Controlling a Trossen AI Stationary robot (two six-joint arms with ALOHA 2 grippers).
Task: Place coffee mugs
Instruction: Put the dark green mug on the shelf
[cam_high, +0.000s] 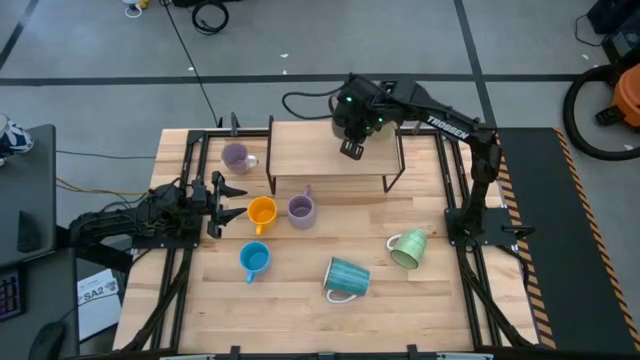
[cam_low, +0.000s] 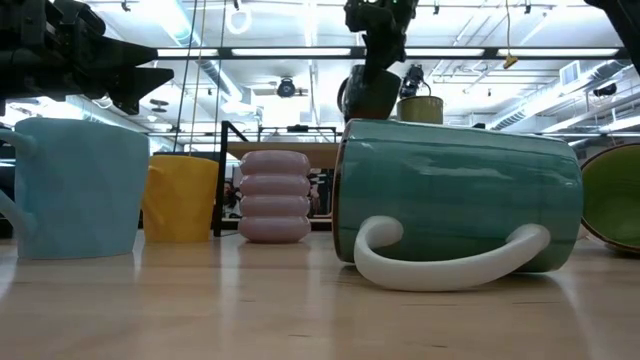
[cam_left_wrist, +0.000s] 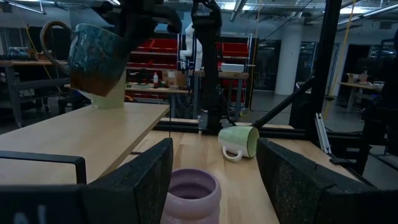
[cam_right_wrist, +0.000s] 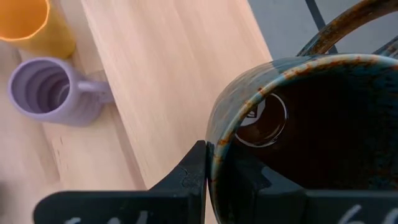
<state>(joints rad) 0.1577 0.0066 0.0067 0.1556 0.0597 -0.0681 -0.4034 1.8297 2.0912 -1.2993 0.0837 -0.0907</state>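
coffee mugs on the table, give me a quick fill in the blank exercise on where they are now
1. The right gripper holds the dark brown mug above the wooden ____.
2. The teal mug lies on its ____.
3. The mug between the orange mug and the pale green mug is ____.

Missing words: shelf; side; lavender

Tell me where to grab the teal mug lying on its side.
Grip the teal mug at its open rim, one finger inside, coming in low from that end. It lies on its side with the white handle down against the table, so the handle is hard to reach.
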